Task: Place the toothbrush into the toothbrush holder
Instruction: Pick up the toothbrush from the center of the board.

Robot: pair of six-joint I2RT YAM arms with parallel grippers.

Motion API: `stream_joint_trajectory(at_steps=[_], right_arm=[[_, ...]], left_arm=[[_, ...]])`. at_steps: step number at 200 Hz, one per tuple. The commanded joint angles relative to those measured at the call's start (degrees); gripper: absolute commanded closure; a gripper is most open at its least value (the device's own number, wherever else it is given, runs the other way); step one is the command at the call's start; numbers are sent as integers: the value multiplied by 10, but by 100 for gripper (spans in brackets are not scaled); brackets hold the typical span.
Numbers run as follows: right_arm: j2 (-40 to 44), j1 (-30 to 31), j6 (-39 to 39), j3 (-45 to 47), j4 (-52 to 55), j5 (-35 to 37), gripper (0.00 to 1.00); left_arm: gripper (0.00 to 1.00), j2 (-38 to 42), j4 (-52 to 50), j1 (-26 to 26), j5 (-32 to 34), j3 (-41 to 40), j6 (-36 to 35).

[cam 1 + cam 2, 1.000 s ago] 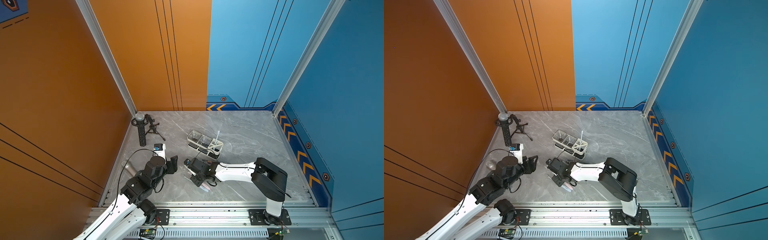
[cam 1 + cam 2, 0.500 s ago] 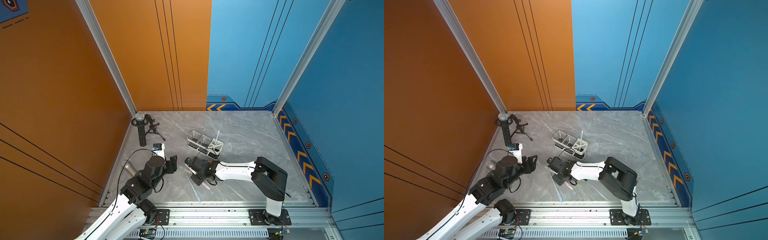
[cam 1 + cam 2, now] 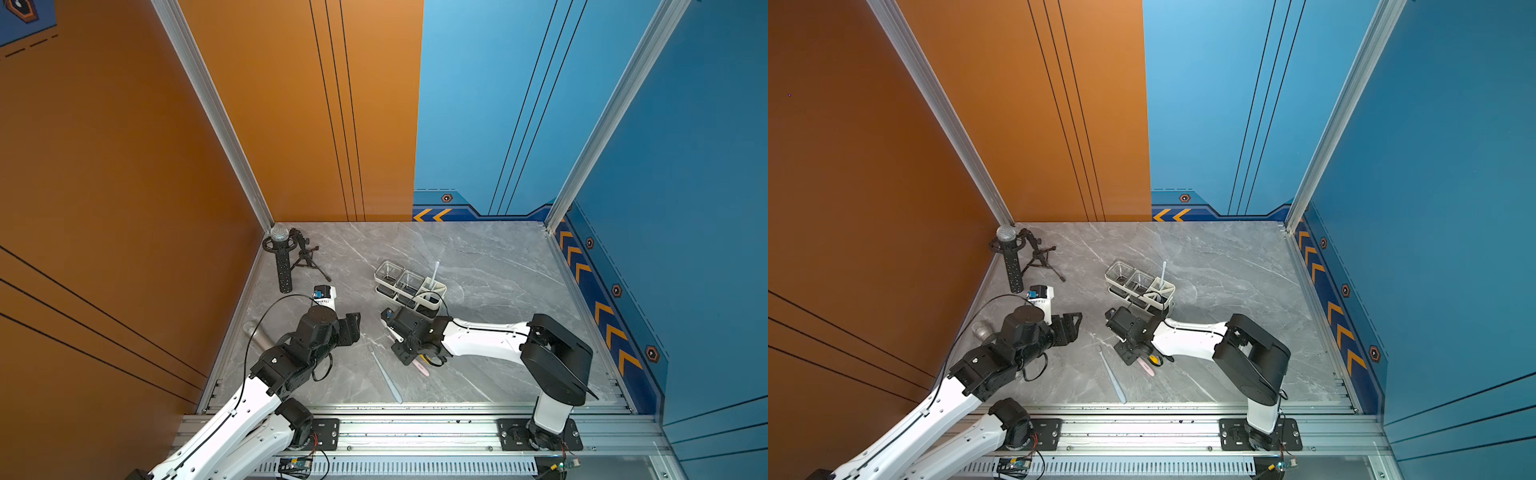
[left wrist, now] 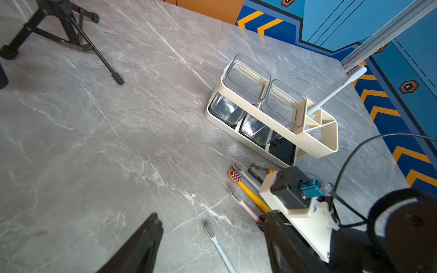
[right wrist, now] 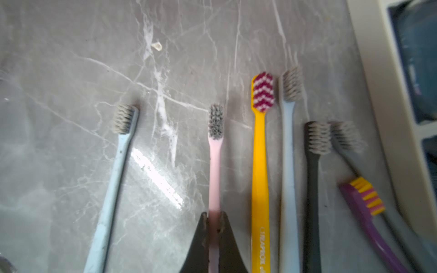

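Right pincer is clamped shut on the pink toothbrush by its handle, low on the worktop near the toothbrush holder. The pale blue toothbrush has slid farther from the holder, freeing the grasp; lifting likely follows. Left pincer gapes wide, empty.

- Holder stands mid-table.
- One brush stands in its right compartment.
- Other brushes lie in a row just near of it.
- Stand is far left.

White toothbrush holder on table, right arm low beside it, pink toothbrush beneath, blue toothbrush nearby
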State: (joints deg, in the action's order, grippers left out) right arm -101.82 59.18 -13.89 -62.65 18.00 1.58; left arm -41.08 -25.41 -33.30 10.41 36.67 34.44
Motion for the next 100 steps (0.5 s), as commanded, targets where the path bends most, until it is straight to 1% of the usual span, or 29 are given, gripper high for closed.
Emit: stream_joint_trajectory(at_steps=[1,24,42,55,65,76,100], right_arm=[[39,-1,-15,9,3,16,100],[66,-3,-17,16,-4,23,100],[83,-12,-26,23,-21,-2,100],[95,-19,-32,30,-33,-13,100],[103,-21,-35,33,-37,-12,100],[108,-24,-39,36,-41,-11,100],[112,-30,-45,47,-56,-17,100]], left_arm=[[26,-22,49,12,-75,17,34],[26,-59,100,25,-138,16,60],[26,-94,141,34,-186,13,86],[26,-116,202,38,-218,6,106],[26,-131,231,39,-233,3,120],[29,-149,251,39,-248,6,127],[29,-182,271,39,-272,13,143]])
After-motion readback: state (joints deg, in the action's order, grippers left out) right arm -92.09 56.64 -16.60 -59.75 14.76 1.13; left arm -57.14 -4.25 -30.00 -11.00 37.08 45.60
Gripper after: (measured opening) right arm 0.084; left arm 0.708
